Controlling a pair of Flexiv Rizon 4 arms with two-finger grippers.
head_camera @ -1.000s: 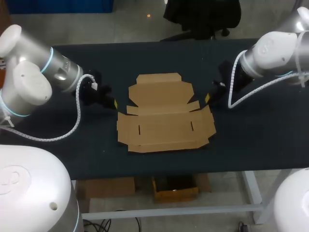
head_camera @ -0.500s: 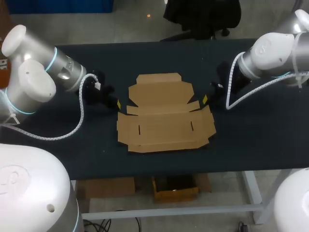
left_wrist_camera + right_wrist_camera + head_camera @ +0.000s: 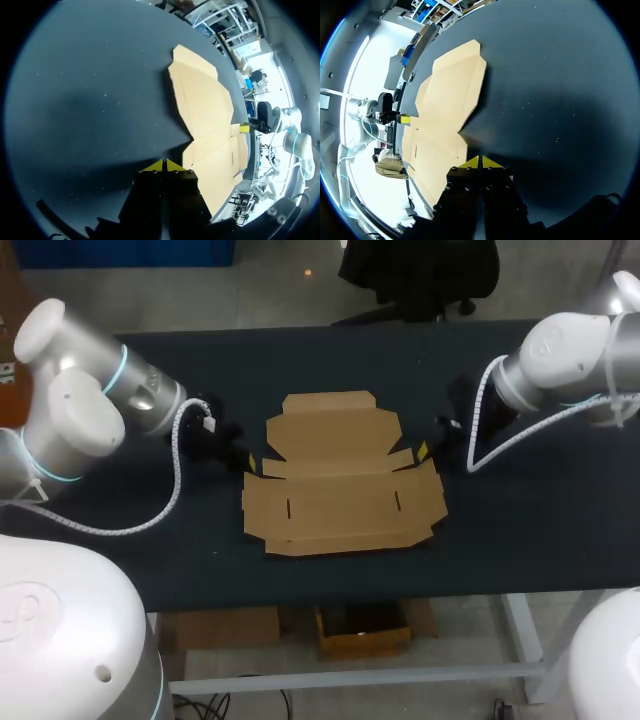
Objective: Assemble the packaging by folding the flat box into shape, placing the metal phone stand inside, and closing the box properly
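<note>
A flat brown cardboard box blank [image 3: 340,475] lies unfolded in the middle of the dark table [image 3: 120,560]. My left gripper [image 3: 247,459] sits low at the blank's left edge, fingers shut with nothing between them; in the left wrist view the left gripper [image 3: 163,165] has its yellow tips together just short of the cardboard blank [image 3: 207,110]. My right gripper [image 3: 423,448] is at the blank's right edge, also shut and empty; in the right wrist view the right gripper [image 3: 480,162] nearly touches the cardboard blank [image 3: 447,107]. No metal phone stand shows in any view.
Dark table surface extends on all sides of the blank. White cables loop from both arms [image 3: 170,505] over the table beside the grippers.
Both arms have crept inward: the left gripper moved right toward the blank's left edge, and the right gripper shifted slightly left toward its right edge. The blank has not moved.
</note>
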